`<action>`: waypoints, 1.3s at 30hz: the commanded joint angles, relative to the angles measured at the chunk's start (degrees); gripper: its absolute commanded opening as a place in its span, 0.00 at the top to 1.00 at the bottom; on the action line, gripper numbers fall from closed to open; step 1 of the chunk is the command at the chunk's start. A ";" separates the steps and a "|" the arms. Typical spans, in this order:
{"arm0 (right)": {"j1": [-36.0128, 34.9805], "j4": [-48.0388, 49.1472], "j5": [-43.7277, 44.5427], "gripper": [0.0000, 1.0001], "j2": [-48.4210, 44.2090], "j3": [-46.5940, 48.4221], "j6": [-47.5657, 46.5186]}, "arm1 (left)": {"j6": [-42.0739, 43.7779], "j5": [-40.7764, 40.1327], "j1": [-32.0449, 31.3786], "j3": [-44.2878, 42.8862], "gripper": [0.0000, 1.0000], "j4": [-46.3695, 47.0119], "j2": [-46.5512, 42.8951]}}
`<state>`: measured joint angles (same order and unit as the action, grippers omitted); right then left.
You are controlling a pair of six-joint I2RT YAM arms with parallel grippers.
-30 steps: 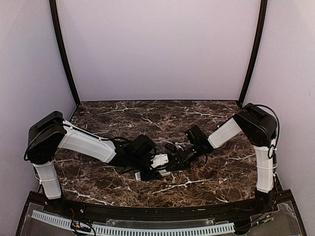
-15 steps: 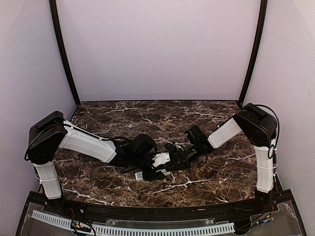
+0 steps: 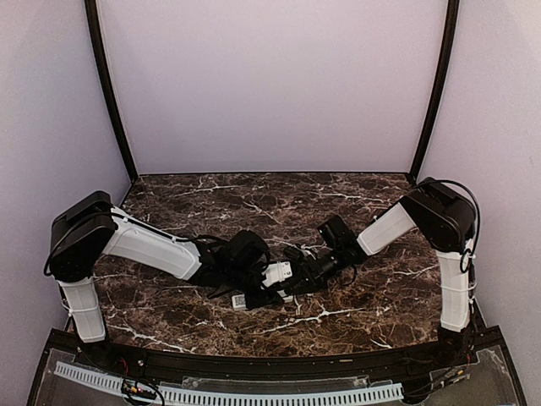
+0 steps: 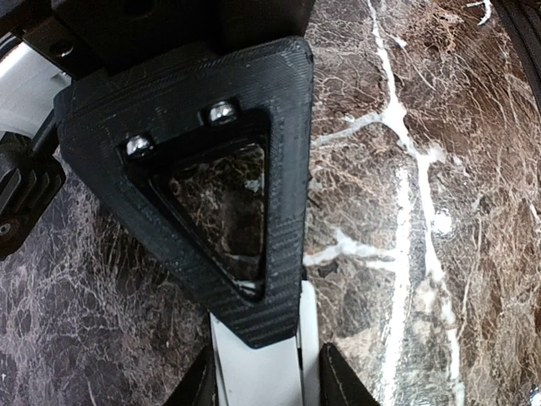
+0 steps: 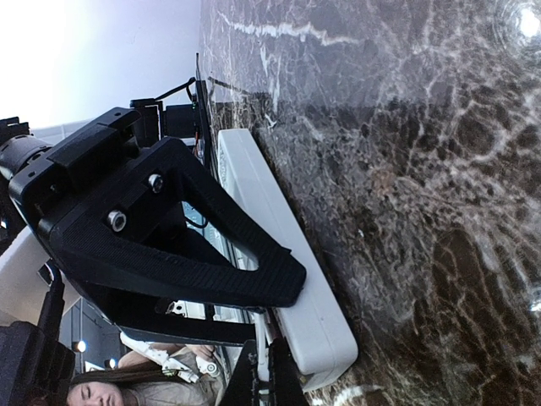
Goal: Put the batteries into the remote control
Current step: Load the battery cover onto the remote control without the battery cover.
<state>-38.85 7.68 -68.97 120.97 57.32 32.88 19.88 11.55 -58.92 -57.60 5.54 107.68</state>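
from above, both arms reach in low and meet over the middle of the dark marbled counter [image 3: 355,211]. the left fingers [image 3: 269,286] and the right fingers [image 3: 297,272] sit nose to nose, with the white remote control [image 3: 276,273] between them, toward the near half of the counter. from this height i cannot tell how either pair stands, because the black parts cover the tips. one end of the remote control, white with dark print, shows just beside the left fingers, on the near side.

on the left wrist camera the remote control [image 4: 258,372] comes up from the bottom edge as a white bar. the left fingers [image 4: 342,385] stand one on each long side, close against it, so i read them as clamped on the remote control. above them one of the right fingers [image 4: 283,169] shows side-on as a big black triangular frame with two screws. its point comes down onto the white bar.

the right wrist camera is turned on its side, and the counter [image 5: 423,169] fills the right of it. the remote control [image 5: 287,254] lies along the marble. one of the left fingers [image 5: 194,275] lies across its outer face, tip touching. the right fingers [image 5: 251,376] at the bottom edge are pressed together, just beside the end of the remote control. i cannot tell whether they pinch anything.
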 commanded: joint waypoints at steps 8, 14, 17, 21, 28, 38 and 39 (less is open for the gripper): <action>-0.61 -1.50 5.85 0.88 0.60 -1.32 -0.80 | 1.48 1.89 -0.59 0.53 1.00 -2.34 0.60; -0.59 -3.32 6.54 0.80 -0.70 -0.92 -1.29 | 1.91 1.12 -0.59 0.56 1.00 -3.43 0.60; -0.59 -4.42 7.10 0.78 -1.59 -1.02 -1.63 | 1.99 0.66 -0.59 0.63 1.00 -3.58 0.56; -0.61 -5.91 7.98 0.75 -3.01 -1.40 -1.96 | 2.20 0.13 -0.59 0.96 1.00 -3.47 0.50; -0.61 -9.56 9.26 0.70 -5.20 -0.66 -3.11 | 2.45 -0.40 -0.61 1.38 1.00 -3.50 0.42; -0.39 -15.61 11.91 0.66 -7.72 -0.37 -5.81 | 2.82 -1.02 -0.66 1.62 1.00 -3.65 0.31; -0.23 -16.28 12.19 0.66 -7.95 -0.22 -6.08 | 2.85 -1.01 -0.60 1.62 1.00 -3.67 0.28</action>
<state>-39.07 -3.55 -61.76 114.19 57.14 28.97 21.71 10.90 -59.09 -57.58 5.52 107.68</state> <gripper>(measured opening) 0.334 0.350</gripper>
